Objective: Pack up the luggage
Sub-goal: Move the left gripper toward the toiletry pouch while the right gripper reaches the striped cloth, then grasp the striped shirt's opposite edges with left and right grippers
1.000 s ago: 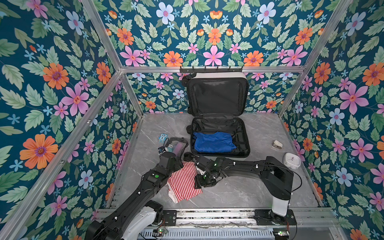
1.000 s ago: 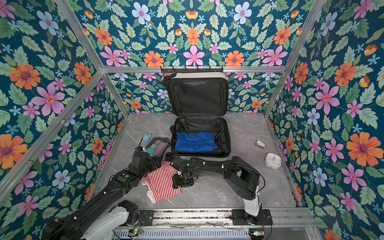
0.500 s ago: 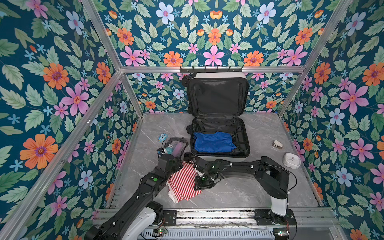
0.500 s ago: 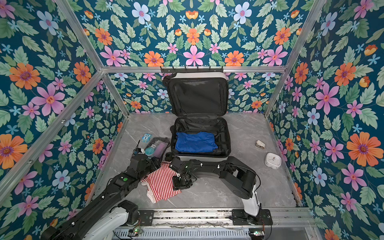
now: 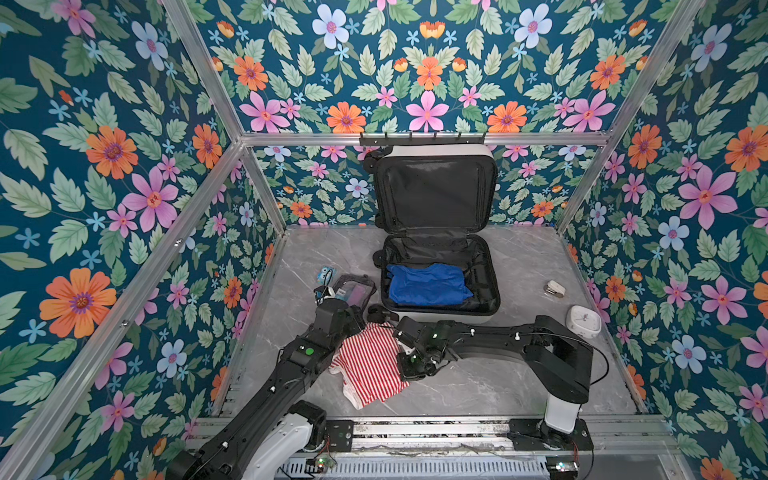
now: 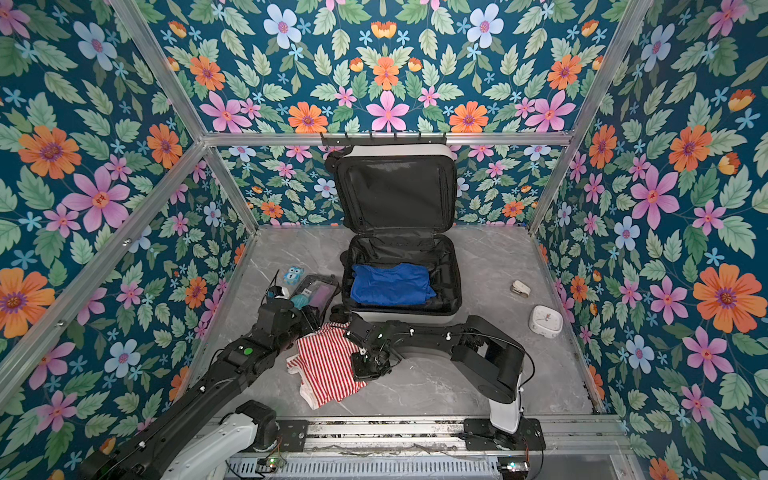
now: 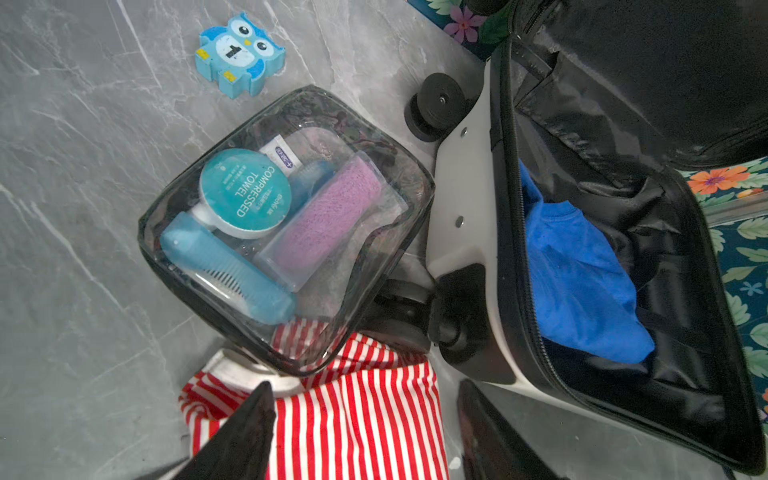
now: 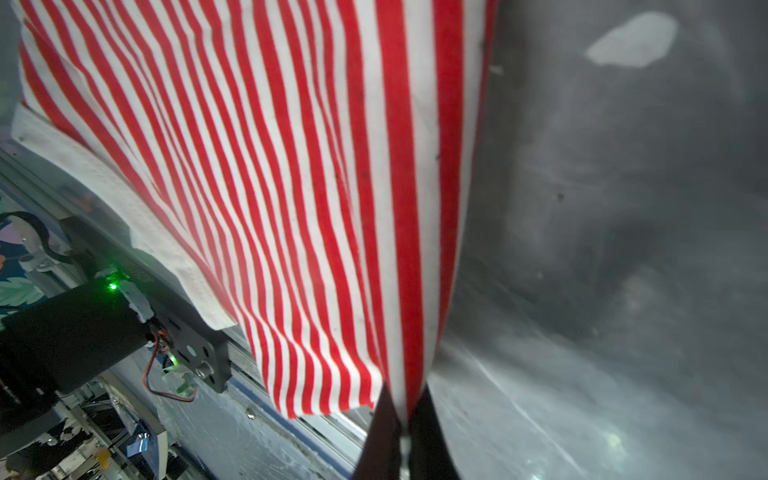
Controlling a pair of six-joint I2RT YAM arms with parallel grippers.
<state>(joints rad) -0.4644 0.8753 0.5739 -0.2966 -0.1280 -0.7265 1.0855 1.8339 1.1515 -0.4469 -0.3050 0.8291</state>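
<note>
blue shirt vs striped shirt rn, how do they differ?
Color: blue shirt is plain, striped shirt red and white. Place: blue shirt inside the luggage, striped shirt on the table before it. Contact: blue shirt untouched, striped shirt pinched at its edge by the right gripper. Both are rumpled cloth.

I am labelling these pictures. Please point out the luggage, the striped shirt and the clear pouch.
luggage (image 5: 434,195): in a top view, black lining of the raised lid.
striped shirt (image 5: 368,370): in a top view, middle of the cloth.
clear pouch (image 7: 330,293): left wrist view, bare clear face near its edge.
</note>
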